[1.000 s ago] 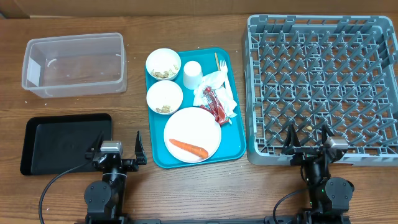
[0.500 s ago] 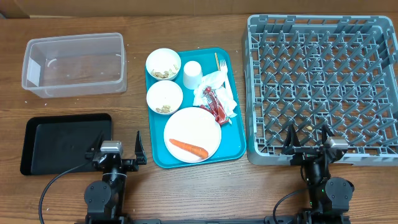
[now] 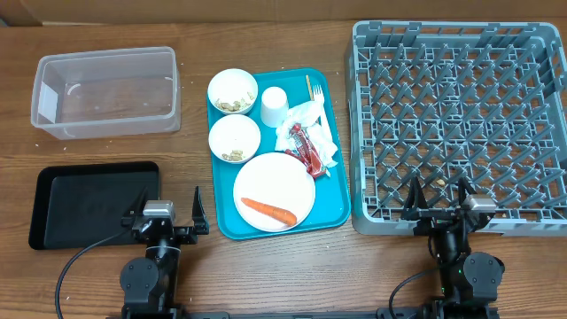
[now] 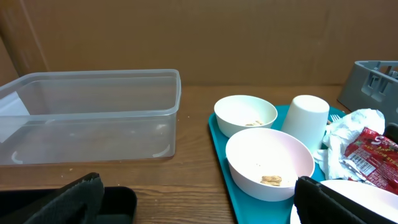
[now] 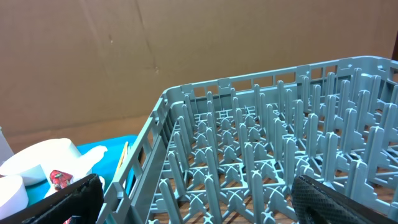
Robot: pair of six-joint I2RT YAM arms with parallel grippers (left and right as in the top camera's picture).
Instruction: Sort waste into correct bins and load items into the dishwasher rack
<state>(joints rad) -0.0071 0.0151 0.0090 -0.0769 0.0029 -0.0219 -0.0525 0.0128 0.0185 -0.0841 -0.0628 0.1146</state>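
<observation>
Waste and dishes are sitting mixed on the teal tray (image 3: 335,197) in the middle of the table, likely so that either arm is able to reach them. The carrot (image 3: 268,211) is lying on the plate (image 3: 275,175) at the near end. Behind it, 2 bowls (image 3: 235,130) are holding crumbs (image 3: 234,156), with the cup (image 3: 274,106) just beside the far bowl. Napkins (image 3: 307,113) are bunching along the tray's right side, with the wrapper (image 3: 306,151) lying on them and the fork (image 3: 313,89) poking toward the far edge.

The tub (image 3: 106,93) and black tray (image 3: 89,202) are waiting on the left, both holding nothing, which seems to be leaving the waste to the left arm. The rack (image 3: 456,115) is sitting on the right, so the dishes are probably falling to the right arm.

The left gripper (image 3: 170,193) is resting at the near edge, just beside the black tray, with its jaws spread wide and gripping nothing. The right gripper (image 3: 438,186) is hovering at the rack's near wall, its jaws likewise spread wide. Nothing is sorted yet, and the carrot is looking like the nearest pick for the left arm.
</observation>
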